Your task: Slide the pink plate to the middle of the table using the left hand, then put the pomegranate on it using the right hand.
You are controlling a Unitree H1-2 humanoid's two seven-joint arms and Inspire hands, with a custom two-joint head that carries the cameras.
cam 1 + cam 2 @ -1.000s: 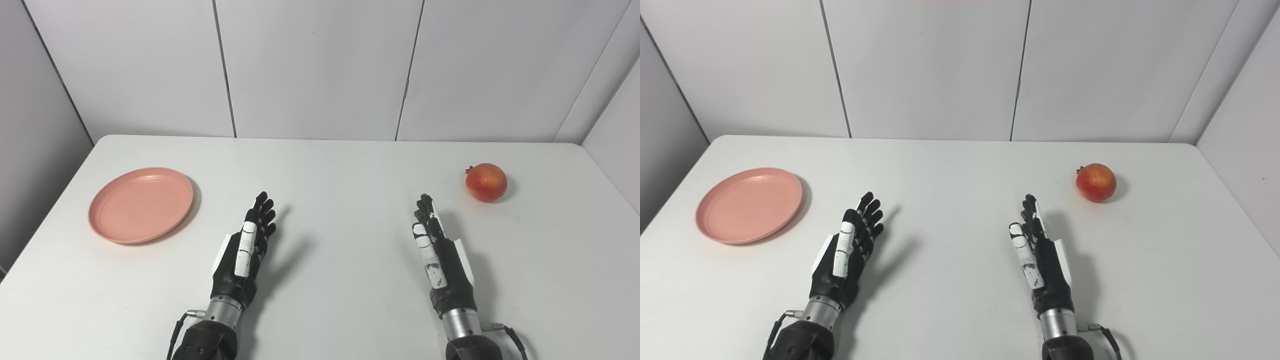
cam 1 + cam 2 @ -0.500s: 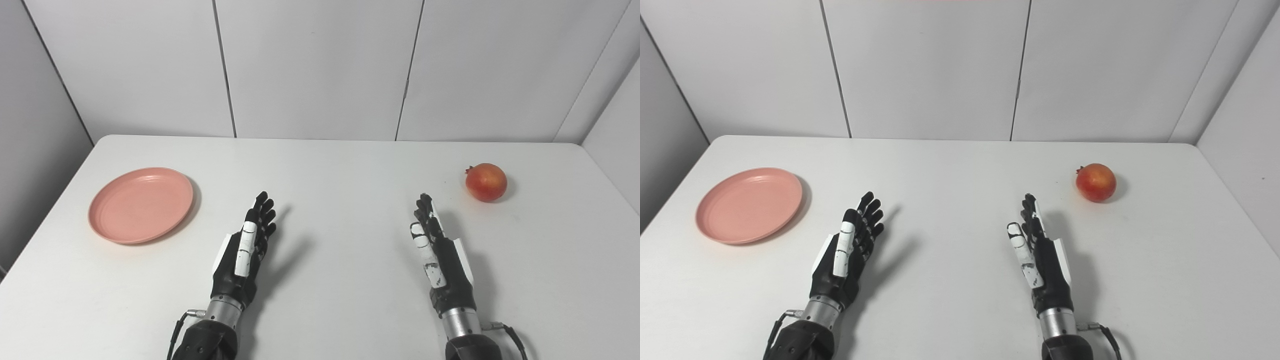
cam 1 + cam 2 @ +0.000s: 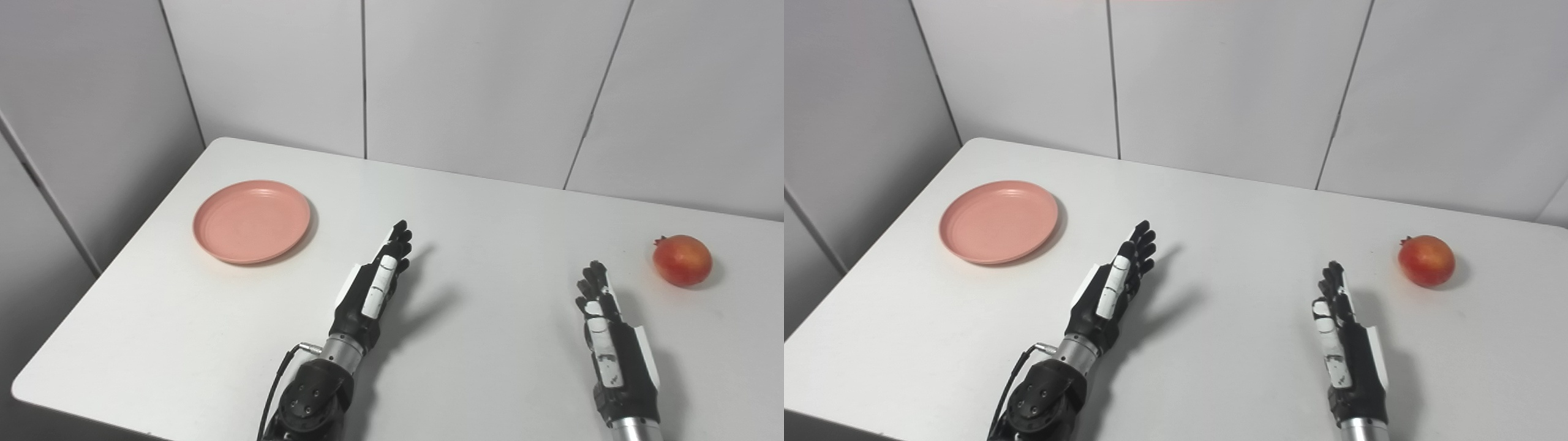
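With fingers spread and empty, the left hand (image 3: 373, 288) and right hand (image 3: 612, 349) flank mid-counter; a hard shove risks skidding the pink plate (image 3: 252, 220) past the pomegranate (image 3: 682, 260).

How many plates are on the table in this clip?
1. The pink plate lies empty at the table's far left, apart from the left hand. Nothing on the table could hide another.
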